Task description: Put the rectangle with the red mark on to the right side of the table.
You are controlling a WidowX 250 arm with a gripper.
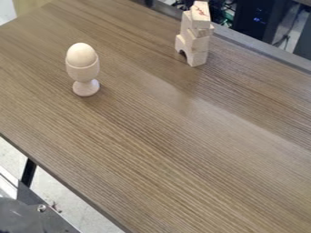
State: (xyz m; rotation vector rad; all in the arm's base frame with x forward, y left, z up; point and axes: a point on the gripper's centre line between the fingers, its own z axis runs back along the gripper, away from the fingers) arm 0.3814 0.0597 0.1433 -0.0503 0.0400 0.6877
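"One view to go on, the camera's: where's our piece?"

"The block with the red mark (200, 12) tops the wooden stack (195, 45), near the far edge of the table (152, 145)."

"How would you take it?"

"Come straight down, grip its sides gently, and lift clear before travelling sideways; a nudge could topple the blocks beneath (195, 43). Then lower it to the right side, letting go only once it touches. Keep well away from the egg (81, 55) in its cup (83, 73)."

"And the arm's pose?"

"Can't tell, nor how far open the gripper is, or whether it holds anything."
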